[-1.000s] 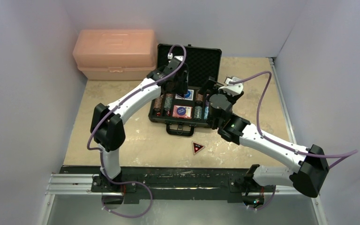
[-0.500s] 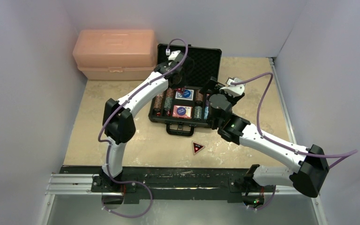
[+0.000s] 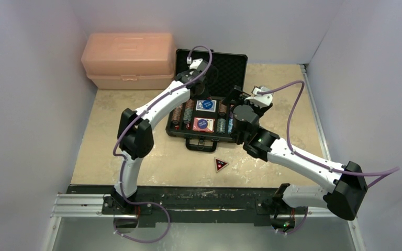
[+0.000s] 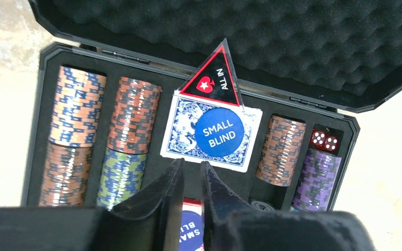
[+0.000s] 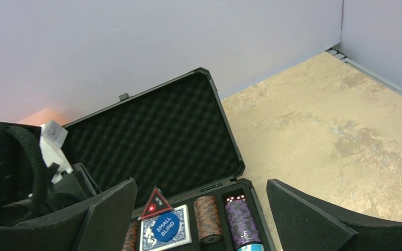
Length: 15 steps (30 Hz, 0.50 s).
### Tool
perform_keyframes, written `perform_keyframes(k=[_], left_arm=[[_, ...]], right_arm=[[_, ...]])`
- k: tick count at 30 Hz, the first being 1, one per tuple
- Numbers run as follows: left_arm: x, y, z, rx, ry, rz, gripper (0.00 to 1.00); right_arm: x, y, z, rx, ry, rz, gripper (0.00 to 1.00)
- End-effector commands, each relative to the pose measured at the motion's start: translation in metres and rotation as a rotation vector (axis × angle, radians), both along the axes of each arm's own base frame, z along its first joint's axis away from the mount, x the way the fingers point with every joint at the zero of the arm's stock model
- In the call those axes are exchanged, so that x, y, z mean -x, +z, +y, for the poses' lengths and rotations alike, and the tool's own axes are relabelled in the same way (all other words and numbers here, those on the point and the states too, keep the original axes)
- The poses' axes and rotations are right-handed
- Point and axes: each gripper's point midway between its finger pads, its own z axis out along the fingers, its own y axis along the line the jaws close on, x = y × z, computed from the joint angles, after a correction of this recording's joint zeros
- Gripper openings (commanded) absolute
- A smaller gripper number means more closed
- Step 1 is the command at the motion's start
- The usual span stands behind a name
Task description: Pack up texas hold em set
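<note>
The case (image 3: 188,135) sits open on the table (image 3: 293,94), centre of the top view, with its foam-lined lid (image 4: 293,36) folded back toward the upper edge of the frame. In the left wrist view, chip stacks (image 4: 76,112) fill the slots on the left and right sides of the tray. A blue-backed deck (image 4: 209,133) with a round "SMALL BLIND" disc on it lies in the centre slot. A red "ALL IN" button (image 4: 213,78) rests with its base at the deck's top edge, apex toward the lid. Two red dice (image 4: 323,140) occupy the right corner, above a purple stack. The left gripper (image 4: 191,180) hangs over the tray at the bottom centre of its view. Its fingers are pressed almost together, with only a thin slit between them and nothing held. A second deck (image 3: 203,124) lies below it. The right gripper (image 5: 201,188) is spread wide and empty, over the right part of the tray. A second button (image 3: 220,165) lies on the table below the case handle. A pink box (image 3: 128,60) stands in the upper left.
</note>
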Motion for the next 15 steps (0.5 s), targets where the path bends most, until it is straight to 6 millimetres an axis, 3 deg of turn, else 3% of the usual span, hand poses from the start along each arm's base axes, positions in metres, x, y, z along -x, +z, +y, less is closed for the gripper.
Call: perform_keyframes(k=[1,3,7,15], left_arm=[[-0.004,0.016,-0.004,0.033,-0.06,-0.046,0.28],[-0.007,0.016,-0.007,0.046,-0.071,-0.05,0.43],[-0.01,0.019,-0.011,0.059,-0.097,-0.058,0.62],[-0.034,0.02,-0.019,0.073,-0.182,-0.071,0.73]], right_arm=[[0.003,0.015,0.0,-0.046,0.01,-0.036,0.99],[0.002,0.015,0.001,-0.044,0.019,-0.036,0.99],[0.002,0.015,0.002,-0.04,0.03,-0.037,0.99],[0.002,0.015,0.006,-0.038,0.05,-0.038,0.99]])
